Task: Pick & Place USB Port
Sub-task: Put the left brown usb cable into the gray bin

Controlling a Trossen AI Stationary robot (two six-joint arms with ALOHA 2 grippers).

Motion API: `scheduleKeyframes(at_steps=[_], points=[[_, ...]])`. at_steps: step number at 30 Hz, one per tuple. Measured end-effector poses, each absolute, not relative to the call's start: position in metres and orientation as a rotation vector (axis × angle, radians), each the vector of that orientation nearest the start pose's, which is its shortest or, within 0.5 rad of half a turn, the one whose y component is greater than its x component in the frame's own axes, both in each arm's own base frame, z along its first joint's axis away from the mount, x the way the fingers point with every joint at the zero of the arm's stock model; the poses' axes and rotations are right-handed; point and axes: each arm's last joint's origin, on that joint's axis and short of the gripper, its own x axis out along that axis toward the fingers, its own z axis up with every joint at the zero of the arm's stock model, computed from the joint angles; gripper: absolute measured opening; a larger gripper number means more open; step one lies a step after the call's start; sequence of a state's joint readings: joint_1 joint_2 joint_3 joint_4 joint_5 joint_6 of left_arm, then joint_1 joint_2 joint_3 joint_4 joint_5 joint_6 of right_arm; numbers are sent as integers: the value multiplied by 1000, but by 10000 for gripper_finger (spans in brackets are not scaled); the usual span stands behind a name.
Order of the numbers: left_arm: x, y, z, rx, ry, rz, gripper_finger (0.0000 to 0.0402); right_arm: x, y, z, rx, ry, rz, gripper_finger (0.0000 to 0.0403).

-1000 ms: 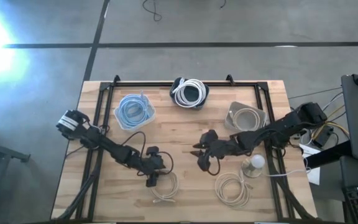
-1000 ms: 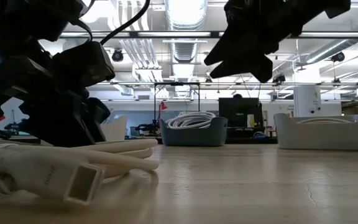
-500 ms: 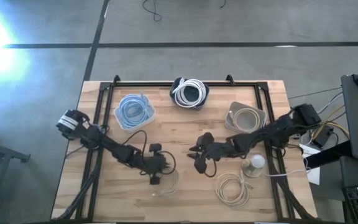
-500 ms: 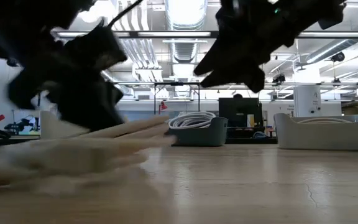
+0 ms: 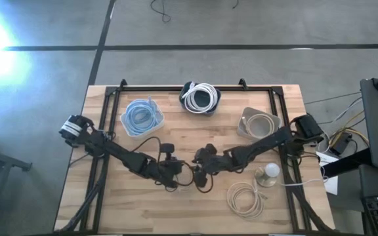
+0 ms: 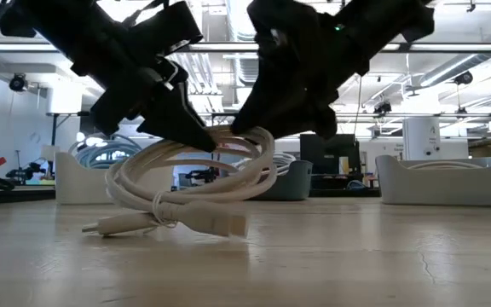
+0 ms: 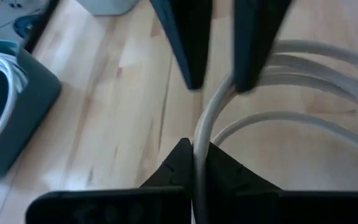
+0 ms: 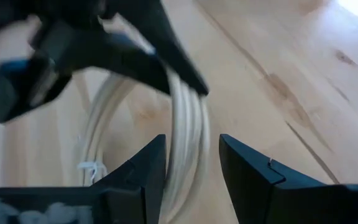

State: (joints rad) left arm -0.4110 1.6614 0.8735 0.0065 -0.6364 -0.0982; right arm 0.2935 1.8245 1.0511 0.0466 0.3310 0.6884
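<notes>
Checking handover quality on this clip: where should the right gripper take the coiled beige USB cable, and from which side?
Best on the bundled strands at the top of the beige USB cable, beside the left gripper, which holds it lifted. There the loops run close together. The right gripper, fingers open, straddles them from the opposite side; the connectors hang loose below.

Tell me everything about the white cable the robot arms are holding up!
The white cable is a creamy, rubbery-looking USB cord wound into a loose coil of several loops, tied by a small band. It hangs tilted above the wooden table near its middle, its plug ends drooping to the wood. The left gripper is shut on one strand. The right gripper is open, with the coil's loops running between its fingers.
</notes>
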Motion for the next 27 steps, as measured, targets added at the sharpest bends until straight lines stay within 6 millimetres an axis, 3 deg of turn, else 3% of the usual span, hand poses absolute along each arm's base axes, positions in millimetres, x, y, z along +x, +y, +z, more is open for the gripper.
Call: scheduleKeyframes(at_steps=[13,27], points=[[307,-116,177,321,653,248,18,375,103,180,395,766,-296,129],[311,-119,186,348,625,256,26,370,97,175,371,807,-323,18]])
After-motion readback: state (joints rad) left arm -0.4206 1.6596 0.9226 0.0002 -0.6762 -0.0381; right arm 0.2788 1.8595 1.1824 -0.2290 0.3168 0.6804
